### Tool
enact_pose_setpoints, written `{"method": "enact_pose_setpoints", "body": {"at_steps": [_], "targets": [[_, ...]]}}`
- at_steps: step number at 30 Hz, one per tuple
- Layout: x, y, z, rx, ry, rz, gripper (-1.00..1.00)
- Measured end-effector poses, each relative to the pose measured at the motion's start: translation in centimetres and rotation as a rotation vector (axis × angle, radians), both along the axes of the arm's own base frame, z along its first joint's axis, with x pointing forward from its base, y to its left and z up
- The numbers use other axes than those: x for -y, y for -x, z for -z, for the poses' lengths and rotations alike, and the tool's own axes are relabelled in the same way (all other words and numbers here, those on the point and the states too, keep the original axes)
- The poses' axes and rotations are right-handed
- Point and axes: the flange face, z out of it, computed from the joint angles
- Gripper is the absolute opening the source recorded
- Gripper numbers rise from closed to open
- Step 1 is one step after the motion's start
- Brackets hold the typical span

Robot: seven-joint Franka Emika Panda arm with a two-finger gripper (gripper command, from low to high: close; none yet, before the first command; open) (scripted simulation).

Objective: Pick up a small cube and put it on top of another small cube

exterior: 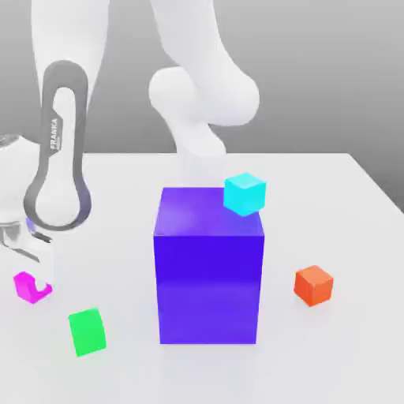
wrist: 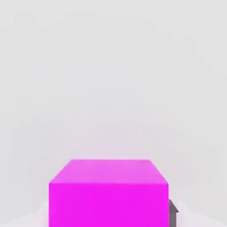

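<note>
Fingers (exterior: pixel 31 272) lowered at the exterior view's left edge, closed against the magenta cube (exterior: pixel 31 287) resting on the white counter (exterior: pixel 347 237). Green cube (exterior: pixel 87 331) near, toward the front. Cyan cube (exterior: pixel 245 193) at the rear corner of the large blue block (exterior: pixel 208 276). Orange cube (exterior: pixel 313 285) beside the block, on the right.
</note>
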Motion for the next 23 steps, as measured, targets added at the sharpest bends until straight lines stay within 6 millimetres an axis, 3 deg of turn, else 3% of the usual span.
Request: {"method": "enact_pose_setpoints", "body": {"at_steps": [2, 7, 8, 11, 14, 15, 19, 20, 23], "targets": [[0.1, 0.0, -1.0, -0.001, 0.002, -0.001, -1.00], [0.1, 0.0, -5.5, 0.000, 0.002, -0.001, -1.00], [-0.7, -1.1, -6.3, 0.003, -0.003, -0.040, -1.00], [-5.9, -6.8, -8.6, 0.008, -0.014, -0.286, -1.00], [-14.2, -12.7, -10.8, 0.004, -0.006, -0.602, -1.00], [-15.5, -13.5, -10.5, 0.002, -0.004, -0.650, -1.00], [-14.1, -12.9, -6.6, 0.002, -0.002, -0.624, -1.00], [-14.1, -12.8, -5.7, 0.001, -0.002, -0.623, 1.00], [-14.1, -12.8, -5.7, 0.001, -0.002, -0.623, 1.00]]}}
